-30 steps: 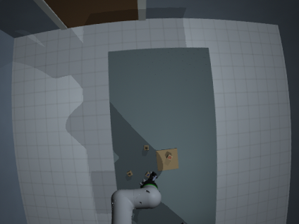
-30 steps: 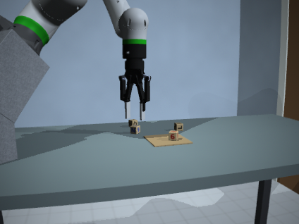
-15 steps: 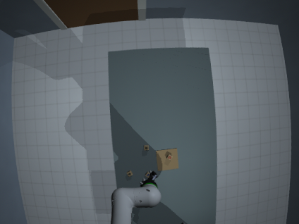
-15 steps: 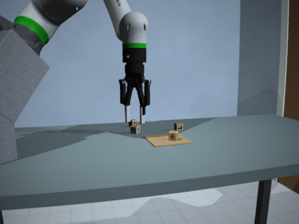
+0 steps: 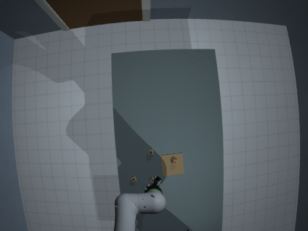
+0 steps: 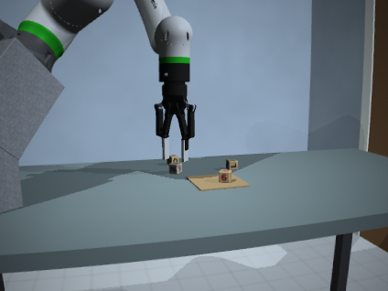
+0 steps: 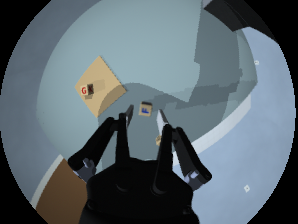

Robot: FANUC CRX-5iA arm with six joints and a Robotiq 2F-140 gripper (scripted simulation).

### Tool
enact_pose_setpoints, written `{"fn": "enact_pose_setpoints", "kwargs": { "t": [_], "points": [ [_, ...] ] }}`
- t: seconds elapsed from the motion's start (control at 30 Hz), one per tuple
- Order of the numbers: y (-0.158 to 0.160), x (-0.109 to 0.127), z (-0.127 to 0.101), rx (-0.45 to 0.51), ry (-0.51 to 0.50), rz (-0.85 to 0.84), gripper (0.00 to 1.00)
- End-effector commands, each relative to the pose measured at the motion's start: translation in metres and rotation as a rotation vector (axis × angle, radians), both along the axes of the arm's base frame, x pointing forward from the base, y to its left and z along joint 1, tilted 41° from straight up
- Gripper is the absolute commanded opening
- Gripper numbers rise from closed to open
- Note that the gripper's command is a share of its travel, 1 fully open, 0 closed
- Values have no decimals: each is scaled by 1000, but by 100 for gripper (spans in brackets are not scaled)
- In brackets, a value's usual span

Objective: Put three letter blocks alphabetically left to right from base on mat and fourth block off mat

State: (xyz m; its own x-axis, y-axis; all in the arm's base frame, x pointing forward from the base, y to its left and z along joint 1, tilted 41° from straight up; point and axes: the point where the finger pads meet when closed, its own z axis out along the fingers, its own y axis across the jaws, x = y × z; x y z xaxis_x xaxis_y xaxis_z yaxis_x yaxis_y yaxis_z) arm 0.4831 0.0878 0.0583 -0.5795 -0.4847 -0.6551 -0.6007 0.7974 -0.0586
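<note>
The tool (image 6: 174, 156) hangs over the grey worktop (image 6: 284, 192), fingers pointing straight down, jaws part open with nothing between them, so released is the word for it. From the exterior view its fingertips (image 6: 165, 153) sit just above a pair of blocks that look almost stacked from this angle: a block with a dark letter on its side (image 6: 176, 168) in front, and another tan block (image 6: 173, 159) peeking up right behind it. The top view separates them: one block (image 5: 152, 179) lies directly beside the tool (image 5: 154, 182), touching distance below the fingers, while the other (image 5: 133, 179) sits off to one side of the tool, near but apart.

Over on the other side of the tool lies the tan mat (image 6: 238, 184), flat on the worktop, and on it rests a block with a red mark on its face (image 6: 224, 176); the top view has that block (image 5: 174, 161) inside the mat's edges (image 5: 179, 171). A fourth block (image 6: 231, 164) stands off the mat, beyond the tool and the mat, out on the worktop.

The wrist view peers down between the two fingers: a block with a blue mark (image 7: 145, 107) sits straight ahead between them, and the mat (image 7: 107, 76) lies to the side with its block (image 7: 85, 88) on it
</note>
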Motion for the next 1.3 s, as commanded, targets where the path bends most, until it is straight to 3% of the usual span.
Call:
{"fn": "enact_pose_setpoints", "kwargs": {
  "t": [0.0, 1.27],
  "points": [
    [0, 0, 0, 0, 0, 0, 40],
    [13, 21, -28, 0, 0, 0, 40]
  ]
}}
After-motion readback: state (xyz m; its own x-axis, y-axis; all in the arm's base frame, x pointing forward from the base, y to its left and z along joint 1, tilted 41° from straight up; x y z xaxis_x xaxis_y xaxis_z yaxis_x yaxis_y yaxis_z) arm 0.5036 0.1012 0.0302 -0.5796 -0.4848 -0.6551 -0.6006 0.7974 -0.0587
